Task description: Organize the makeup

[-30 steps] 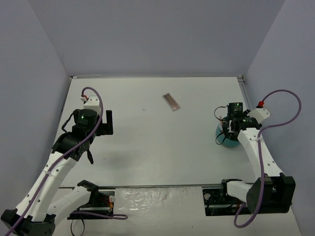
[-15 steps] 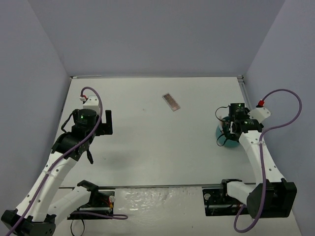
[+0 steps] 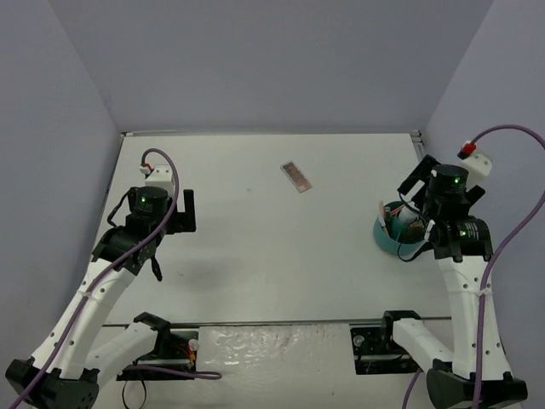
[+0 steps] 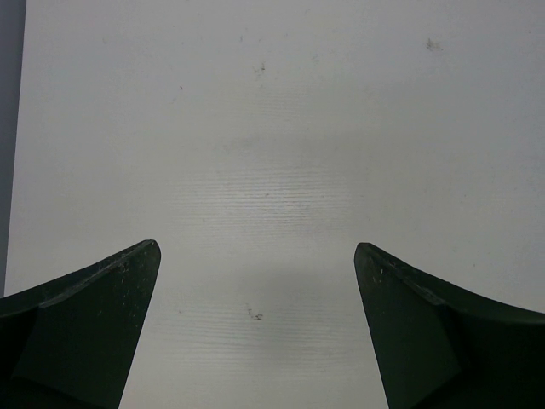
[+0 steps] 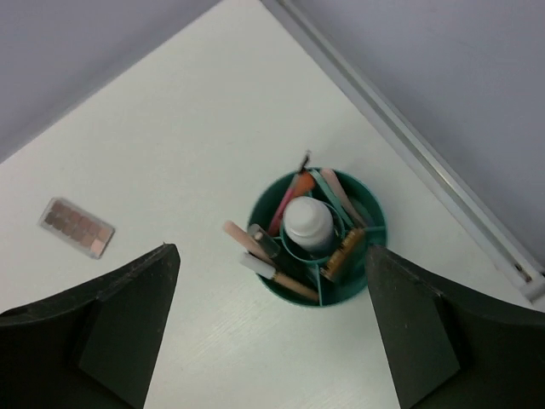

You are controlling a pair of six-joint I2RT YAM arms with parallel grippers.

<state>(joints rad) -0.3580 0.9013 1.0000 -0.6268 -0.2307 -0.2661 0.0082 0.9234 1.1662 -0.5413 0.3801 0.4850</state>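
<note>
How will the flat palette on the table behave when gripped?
The palette looks thin and stiff, so it should neither bend nor roll. Lying flat on the smooth table, it offers only low edges; it may slide when pushed and be hard to pinch.

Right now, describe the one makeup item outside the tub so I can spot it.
On the white table, in the top view, look left of the round teal tub and farther back. A flat rectangular palette lies there alone. Unlike the sticks and bottle standing in the tub, it shows rows of brown-pink squares.
</note>
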